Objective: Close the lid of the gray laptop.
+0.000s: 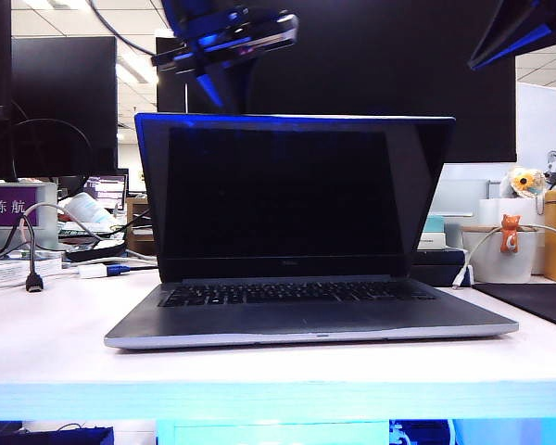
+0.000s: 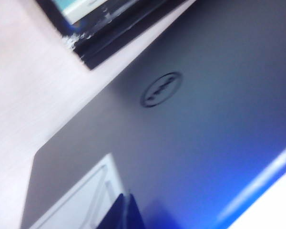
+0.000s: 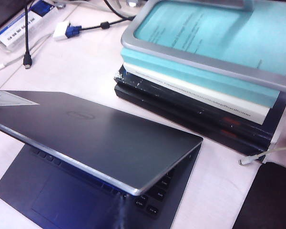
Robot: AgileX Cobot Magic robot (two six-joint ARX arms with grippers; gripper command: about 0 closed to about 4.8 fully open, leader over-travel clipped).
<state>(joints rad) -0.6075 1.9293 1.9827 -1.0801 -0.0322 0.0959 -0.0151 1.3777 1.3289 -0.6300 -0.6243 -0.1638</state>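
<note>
Nearest the exterior camera is the white table (image 1: 46, 343), and on it, square to the lens, sits the gray laptop (image 1: 310, 320) with its black keyboard (image 1: 296, 293) and touchpad facing forward. Its lid (image 1: 292, 195) is tipped forward past upright, leaning over the keys, the dark screen showing nothing. From the right wrist view the lid (image 3: 95, 136) hangs at a shallow angle above the keyboard (image 3: 152, 195), partly closed, a round logo on its outer face and a white sticker (image 3: 12, 99) at one back corner. Left gripper (image 1: 224, 42) hovers just above the lid's top edge, left of centre in the exterior view; whether it touches the edge cannot be told, and its jaws are too dark and cropped to say whether they stand wide or narrow. In the left wrist view only a dark fingertip (image 2: 121, 212) shows at the picture's edge, close over the lid's outer face (image 2: 205, 119) beside the white sticker (image 2: 81, 202) and near the round logo (image 2: 160, 89). Right gripper (image 1: 519, 32) is raised at the upper right of the exterior view, well apart from the laptop, only a dark slice of it visible, so its opening cannot be judged. Behind the laptop lies a stack of books (image 3: 195, 81) carrying a monitor stand, with cables (image 1: 32, 250) off to the left
</note>
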